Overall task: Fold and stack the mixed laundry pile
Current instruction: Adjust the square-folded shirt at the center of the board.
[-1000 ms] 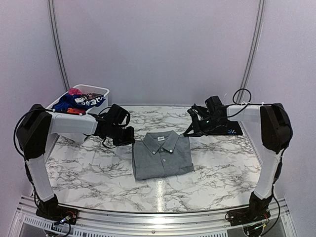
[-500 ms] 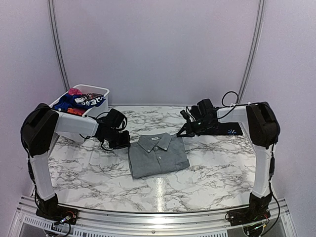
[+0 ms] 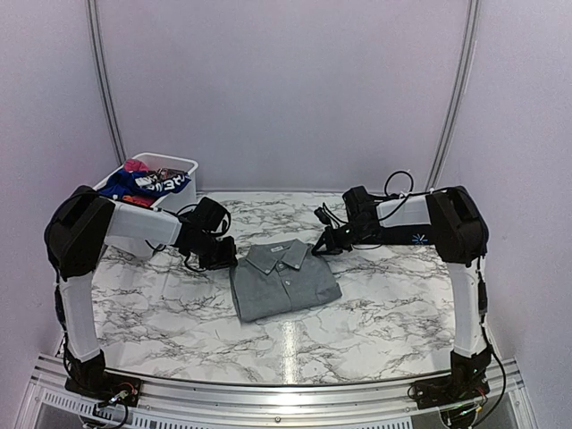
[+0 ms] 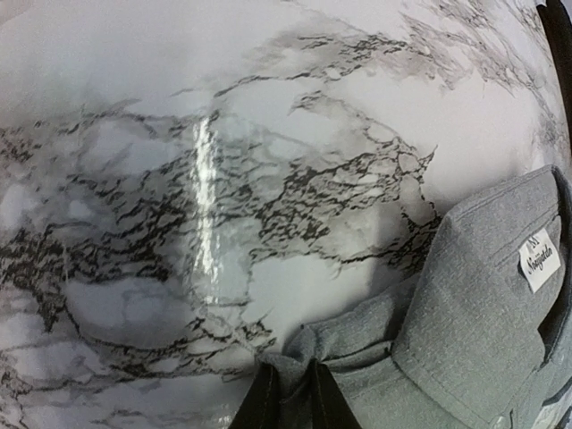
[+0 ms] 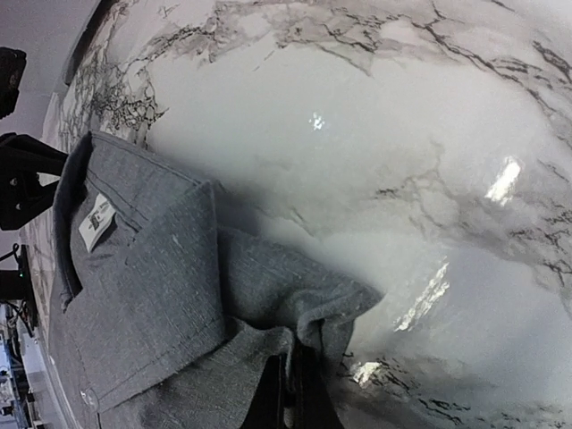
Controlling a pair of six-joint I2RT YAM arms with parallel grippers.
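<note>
the left claw [image 4: 295,404] sits at the 6 o'clock edge of its wrist view. its two dark fingers are a narrow gap apart, with a bunched fold of the grey collared shirt [image 3: 284,284] between them. whether that fold is gripped or lying loose i cannot tell. from the claw the shirt runs toward 2 o'clock, with the white neck label [image 4: 540,257] near the 3 o'clock edge. bare marbled counter [image 3: 384,295] fills the view from 9 round to 1 o'clock.

the right claw [image 5: 291,398] is also at 6 o'clock in its own view. it is closed tight on the shirt's other shoulder, with a rumpled ridge of cloth drawn into the pinch. the shirt spreads from it toward 9 and 10 o'clock, collar and label out that way. counter lies from 12 to 4 o'clock.

from above, the shirt lies folded, buttoned front up, mid-counter, with its collar toward 12 o'clock. it is at 4 o'clock of the left claw and 7 o'clock of the right claw, and each claw meets a far corner of it. beyond the right claw, toward 3 o'clock, a black garment [image 3: 422,238] lies flat under that arm. beyond the left claw, toward 11 o'clock, the white basket [image 3: 181,162] stands by the counter's far left corner. it holds the laundry pile [image 3: 134,185], blue, pink and orange-red pieces heaped together.
</note>
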